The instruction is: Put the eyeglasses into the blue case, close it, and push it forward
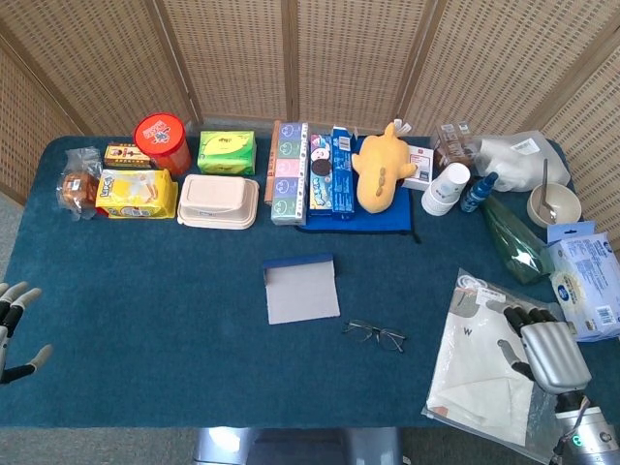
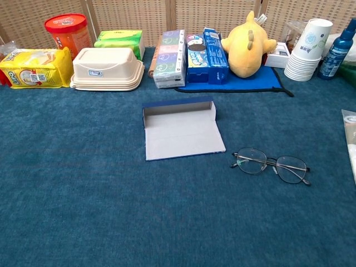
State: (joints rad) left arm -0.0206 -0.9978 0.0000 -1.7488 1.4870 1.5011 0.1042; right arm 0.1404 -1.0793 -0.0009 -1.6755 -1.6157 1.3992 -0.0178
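Nothing is yet grasped.
Thin wire-framed eyeglasses (image 2: 271, 165) lie beside the opened blue case (image 2: 181, 133); both robot hands (image 1: 544, 350) (image 1: 14, 325) are held empty, fingers apart.
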